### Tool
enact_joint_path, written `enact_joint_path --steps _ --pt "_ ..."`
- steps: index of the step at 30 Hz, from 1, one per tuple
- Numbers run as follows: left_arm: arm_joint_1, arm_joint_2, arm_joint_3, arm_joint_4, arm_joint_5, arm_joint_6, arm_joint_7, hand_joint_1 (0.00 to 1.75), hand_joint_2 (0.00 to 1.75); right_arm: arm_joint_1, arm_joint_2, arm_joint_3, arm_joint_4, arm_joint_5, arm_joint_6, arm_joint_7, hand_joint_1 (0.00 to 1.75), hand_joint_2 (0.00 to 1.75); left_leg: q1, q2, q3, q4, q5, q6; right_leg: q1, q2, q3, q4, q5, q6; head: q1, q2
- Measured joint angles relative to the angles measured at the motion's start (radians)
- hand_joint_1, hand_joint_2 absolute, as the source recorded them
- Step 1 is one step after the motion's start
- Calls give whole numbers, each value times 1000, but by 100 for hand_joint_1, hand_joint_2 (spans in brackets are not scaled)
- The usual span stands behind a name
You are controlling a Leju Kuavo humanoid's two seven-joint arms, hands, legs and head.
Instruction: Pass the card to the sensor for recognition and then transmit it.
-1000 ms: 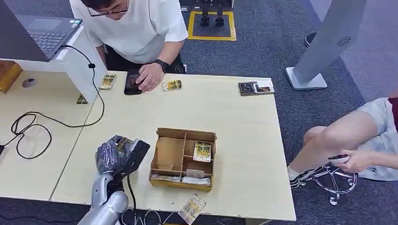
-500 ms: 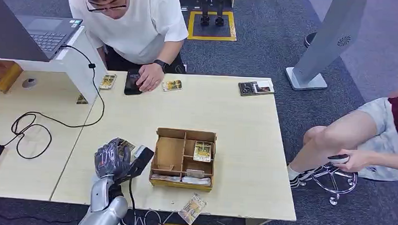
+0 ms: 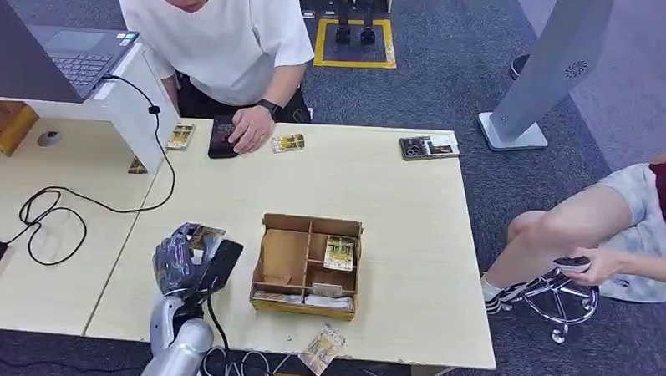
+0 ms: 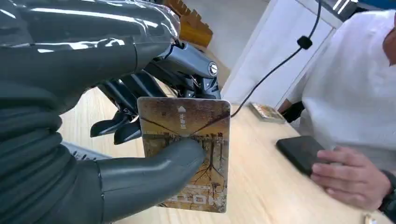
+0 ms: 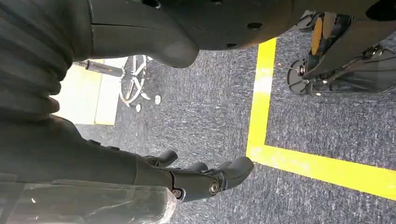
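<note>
My left hand hovers over the near left part of the light wooden table, just left of a wooden box. It pinches a brown picture card between thumb and fingers. In the left wrist view the card stands upright with the thumb pressed on its face. A black flat device lies at the table's far edge under a person's hand; the wrist view shows that device too. My right hand hangs over grey carpet, fingers apart, holding nothing.
The compartmented box holds a card. Another card overhangs the near edge. Cards and a phone lie at the far edge. A cable and a laptop are left. A second person sits right.
My left hand has drifted slightly left, away from the box, and the card now shows above the fingers. The person at the far edge has leaned back a little.
</note>
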Motion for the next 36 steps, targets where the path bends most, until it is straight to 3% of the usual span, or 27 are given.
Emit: enact_joint_path --steps 4,11,17,26,30,32,34,36 --pt "0 -25 51 -11 44 0 -56 175 175 0 0 0 0 6 0 0 0 175 0 0 0 0 0 0 0 0 0 0 0 0 0 0" --pt "1 -48 95 -25 14 0 -79 175 175 0 0 0 0 14 0 0 0 175 0 0 0 0 0 0 0 0 0 0 0 0 0 0" --pt "3 -59 126 -42 -59 0 -78 175 175 0 0 0 0 15 2 0 0 175 0 0 0 0 0 0 0 0 0 0 0 0 0 0" --pt "11 -64 150 -80 -241 0 -19 175 175 0 0 0 0 17 6 0 0 175 0 0 0 0 0 0 0 0 0 0 0 0 0 0" --pt "14 -64 153 -92 -270 0 -8 175 175 0 0 0 0 17 6 -1 0 175 0 0 0 0 0 0 0 0 0 0 0 0 0 0" --pt "22 -63 153 -104 -363 0 49 175 175 0 0 0 0 18 10 -2 0 175 0 0 0 0 0 0 0 0 0 0 0 0 0 0" --pt "35 -56 151 -126 -485 0 136 175 175 0 0 0 0 20 12 -2 0 175 0 0 0 0 0 0 0 0 0 0 0 0 0 0" --pt "47 -40 136 -139 -540 0 226 175 175 0 0 0 0 28 14 -5 0 175 0 0 0 0 0 0 0 0 0 0 0 0 0 0"
